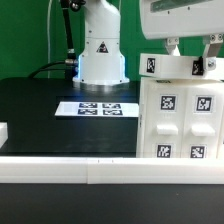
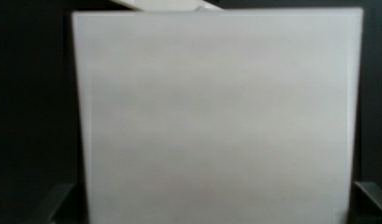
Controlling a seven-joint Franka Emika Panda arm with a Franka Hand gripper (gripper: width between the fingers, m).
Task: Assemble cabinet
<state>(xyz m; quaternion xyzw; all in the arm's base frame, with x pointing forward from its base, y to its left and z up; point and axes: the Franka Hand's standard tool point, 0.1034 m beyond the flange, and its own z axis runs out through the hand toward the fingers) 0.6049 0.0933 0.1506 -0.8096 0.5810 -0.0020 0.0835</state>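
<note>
The cabinet (image 1: 180, 125), a large white box with black-and-white tags, stands at the exterior view's right near the front. A smaller white tagged panel (image 1: 178, 66) lies on top of it. My gripper (image 1: 192, 48) comes down from above with a finger on each side of this panel. In the wrist view the panel (image 2: 214, 110) fills almost the whole picture. My gripper (image 2: 211, 205) has its dark fingers (image 2: 55, 205) pressed against the panel's two long edges, with no gap showing. What lies under the panel is hidden.
The marker board (image 1: 97, 108) lies flat on the black table (image 1: 40, 110) in front of the robot base (image 1: 100, 50). A long white border bar (image 1: 70, 170) runs along the front. A small white part (image 1: 3, 130) shows at the exterior view's left edge.
</note>
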